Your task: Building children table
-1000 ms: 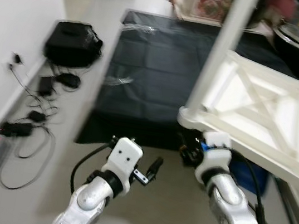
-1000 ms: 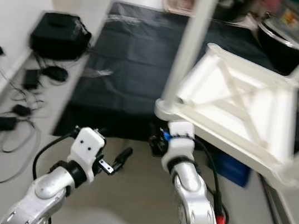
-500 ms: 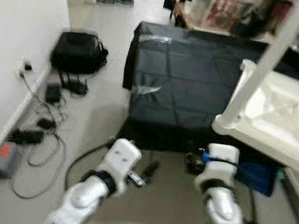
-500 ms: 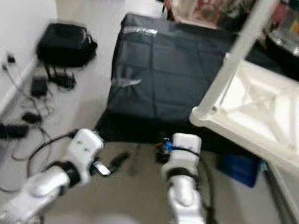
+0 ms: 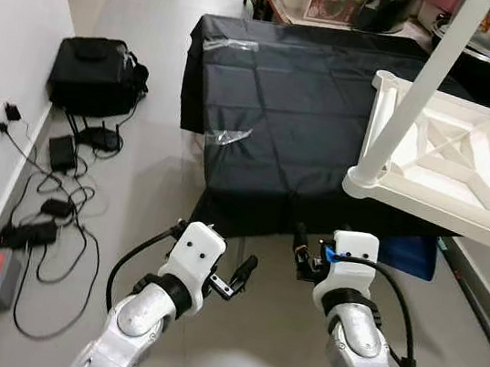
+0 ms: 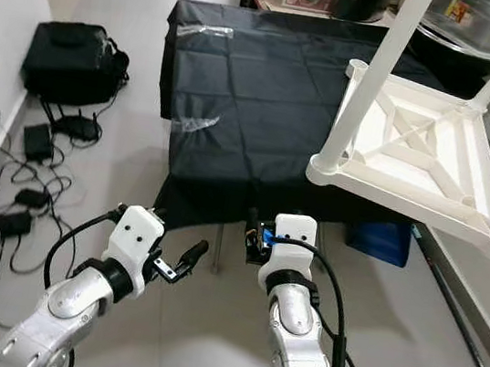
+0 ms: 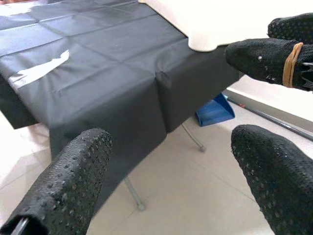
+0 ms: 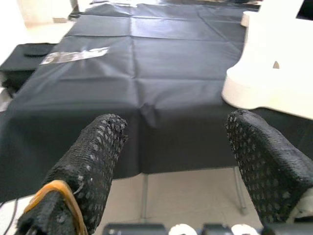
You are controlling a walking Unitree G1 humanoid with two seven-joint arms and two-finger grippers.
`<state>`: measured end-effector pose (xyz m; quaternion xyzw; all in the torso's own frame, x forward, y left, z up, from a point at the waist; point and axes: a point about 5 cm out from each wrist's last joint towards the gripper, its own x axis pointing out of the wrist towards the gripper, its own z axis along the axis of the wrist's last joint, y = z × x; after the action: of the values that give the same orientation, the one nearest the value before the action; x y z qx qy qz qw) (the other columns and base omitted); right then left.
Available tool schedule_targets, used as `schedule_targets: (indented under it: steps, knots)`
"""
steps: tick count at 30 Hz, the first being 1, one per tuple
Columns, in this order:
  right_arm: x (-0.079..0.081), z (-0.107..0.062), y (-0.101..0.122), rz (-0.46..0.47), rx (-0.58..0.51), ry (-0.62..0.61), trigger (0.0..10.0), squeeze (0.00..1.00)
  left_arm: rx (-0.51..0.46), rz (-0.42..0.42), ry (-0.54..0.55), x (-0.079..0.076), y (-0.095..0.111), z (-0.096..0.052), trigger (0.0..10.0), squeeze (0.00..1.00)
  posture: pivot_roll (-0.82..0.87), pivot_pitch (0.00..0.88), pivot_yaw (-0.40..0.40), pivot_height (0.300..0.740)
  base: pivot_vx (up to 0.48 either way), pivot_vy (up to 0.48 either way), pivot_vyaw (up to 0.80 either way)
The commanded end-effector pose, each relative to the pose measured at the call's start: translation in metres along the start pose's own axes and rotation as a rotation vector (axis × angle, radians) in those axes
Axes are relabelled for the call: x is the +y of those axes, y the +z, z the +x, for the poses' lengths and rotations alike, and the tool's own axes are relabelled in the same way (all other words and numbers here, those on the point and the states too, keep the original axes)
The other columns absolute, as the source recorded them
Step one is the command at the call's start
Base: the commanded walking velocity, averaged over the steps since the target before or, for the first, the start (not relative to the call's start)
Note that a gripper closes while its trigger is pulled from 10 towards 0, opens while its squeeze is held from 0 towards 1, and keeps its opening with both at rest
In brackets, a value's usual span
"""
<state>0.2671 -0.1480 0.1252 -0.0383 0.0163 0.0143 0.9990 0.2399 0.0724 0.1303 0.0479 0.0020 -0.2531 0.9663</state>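
White children's table [image 5: 451, 164] upside down, legs up, both claws spread, empty

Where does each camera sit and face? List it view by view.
Head stereo pair: looks down at the black-covered table, upturned white plastic children's table, left end effector, right end effector.
Left wrist: along its open fingers toward the table edge.
Right wrist: along its open fingers over the cloth.
Shared: all see cloth and white table.
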Motion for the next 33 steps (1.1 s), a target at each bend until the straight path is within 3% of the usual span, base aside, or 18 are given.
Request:
schedule_targets:
  steps: [1,9,12,13,14,15,17,20,21,22,25,27,29,30,31,33]
  knots:
    - [0.0,0.0,-0.002,-0.01,0.007,0.002,10.0,0.0,0.0,0.003,-0.002,-0.001,0.001,0.0,10.0,0.0,0.11,0.115,-0.063,0.74,0.409,0.0,0.0]
    - [-0.001,0.003,0.004,-0.024,-0.025,0.002,10.0,0.0,-0.001,-0.001,0.002,-0.002,0.001,0.0,10.0,0.0,0.11,0.114,-0.065,0.74,0.412,0.0,0.0]
    - [0.0,0.009,0.023,-0.03,-0.104,0.029,10.0,0.0,-0.001,-0.011,0.007,-0.001,0.0,0.0,10.0,0.0,0.11,0.111,-0.065,0.74,0.33,0.0,0.0]
    - [0.003,0.014,0.038,-0.033,-0.166,0.066,10.0,0.0,0.0,-0.022,0.013,0.0,0.0,-0.001,10.0,0.0,0.11,0.11,-0.067,0.74,0.0,0.0,0.0]
    - [0.003,0.014,0.038,-0.033,-0.166,0.066,10.0,0.0,0.0,-0.022,0.013,0.0,0.0,-0.001,10.0,0.0,0.11,0.11,-0.067,0.74,0.0,0.0,0.0]
    - [0.008,0.017,0.054,-0.042,-0.224,0.111,10.0,0.0,0.001,-0.031,0.017,0.0,0.0,-0.001,10.0,0.0,0.11,0.108,-0.065,0.74,0.0,0.0,0.0]
    - [0.008,0.017,0.054,-0.042,-0.224,0.111,10.0,0.0,0.001,-0.031,0.017,0.0,0.0,-0.001,10.0,0.0,0.11,0.108,-0.065,0.74,0.0,0.0,0.0]
    - [0.028,0.018,0.082,0.003,-0.298,0.3,10.0,0.0,0.001,-0.038,0.018,0.0,-0.001,-0.002,10.0,0.0,0.11,0.11,-0.067,0.74,0.0,0.0,0.0]
    - [0.028,0.018,0.082,0.003,-0.298,0.3,10.0,0.0,0.001,-0.038,0.018,0.0,-0.001,-0.002,10.0,0.0,0.11,0.11,-0.067,0.74,0.0,0.0,0.0]
    - [0.039,0.021,0.094,0.009,-0.294,0.374,10.0,0.0,0.0,-0.044,0.016,0.0,-0.001,-0.002,10.0,0.0,0.11,0.109,-0.066,0.74,0.0,0.0,0.0]
    - [0.042,0.024,0.098,0.001,-0.283,0.382,10.0,0.0,0.0,-0.045,0.016,0.0,-0.001,-0.002,10.0,0.0,0.11,0.109,-0.066,0.74,0.0,0.0,0.0]
    - [0.045,0.034,0.11,-0.002,-0.3,0.343,10.0,0.0,-0.001,-0.049,0.011,0.0,-0.001,-0.003,10.0,0.0,0.11,0.11,-0.068,0.74,0.0,0.0,0.0]
    - [0.051,0.066,0.142,-0.021,-0.351,0.231,10.0,0.0,-0.006,-0.074,-0.012,0.0,0.001,-0.003,10.0,0.0,0.11,0.113,-0.068,0.74,0.0,0.0,0.0]
    - [0.051,0.066,0.142,-0.021,-0.351,0.231,10.0,0.0,-0.006,-0.074,-0.012,0.0,0.001,-0.003,10.0,0.0,0.11,0.113,-0.068,0.74,0.0,0.0,0.0]
    - [0.056,0.09,0.16,-0.048,-0.34,0.175,10.0,0.0,-0.011,-0.074,-0.04,-0.001,0.004,-0.004,10.0,0.0,0.12,0.121,-0.087,0.74,0.0,0.0,0.0]
    - [0.058,0.098,0.163,-0.061,-0.32,0.166,10.0,0.0,-0.012,-0.066,-0.049,-0.001,0.005,-0.004,10.0,0.0,0.12,0.121,-0.087,0.74,0.0,0.0,0.0]
